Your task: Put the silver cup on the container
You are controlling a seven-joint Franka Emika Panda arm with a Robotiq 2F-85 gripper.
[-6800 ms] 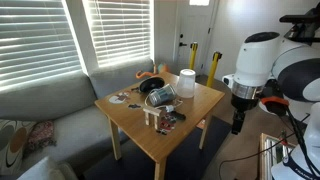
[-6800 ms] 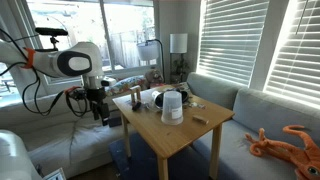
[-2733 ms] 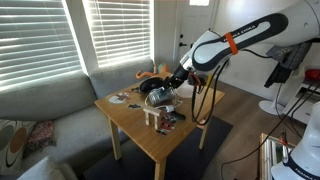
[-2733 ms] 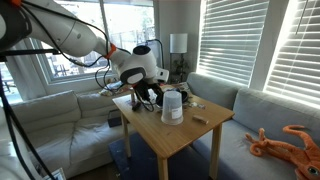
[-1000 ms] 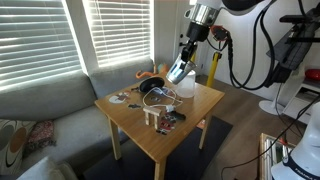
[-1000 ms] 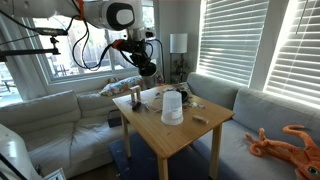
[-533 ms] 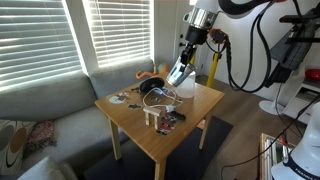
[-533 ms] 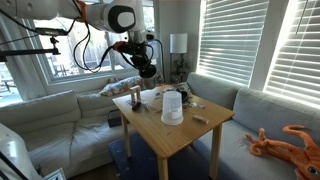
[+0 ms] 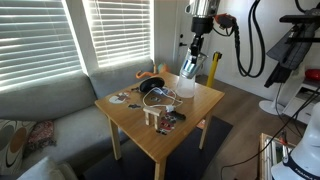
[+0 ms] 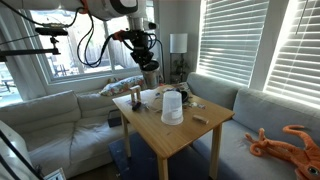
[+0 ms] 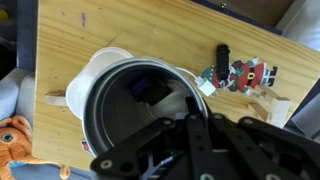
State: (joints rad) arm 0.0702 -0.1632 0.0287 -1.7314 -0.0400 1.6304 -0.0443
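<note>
The silver cup (image 9: 188, 67) hangs in the air with my gripper (image 9: 193, 52) shut on its rim. It is held just above the white container (image 9: 186, 84), which stands upside down at the far side of the wooden table (image 9: 150, 128). In the wrist view the cup's wide shiny rim and dark inside (image 11: 125, 85) fill the middle. One finger (image 11: 193, 112) reaches inside the cup. The container (image 11: 95, 68) shows below and beyond the cup, partly covered by it. In an exterior view the gripper (image 10: 149, 66) hangs over the table's far end, behind the container (image 10: 172, 107).
A black round object (image 9: 156, 89) lies beside the container. Small colourful items (image 9: 166, 118) lie nearer the table's front; a toy figure (image 11: 245, 75) shows in the wrist view. A grey sofa (image 9: 50, 112) runs along the window side, with an orange plush toy (image 10: 285, 140) on it.
The arm has lifted the cup from beside the black round object to above the container. The gripper has turned more upright and closed.
</note>
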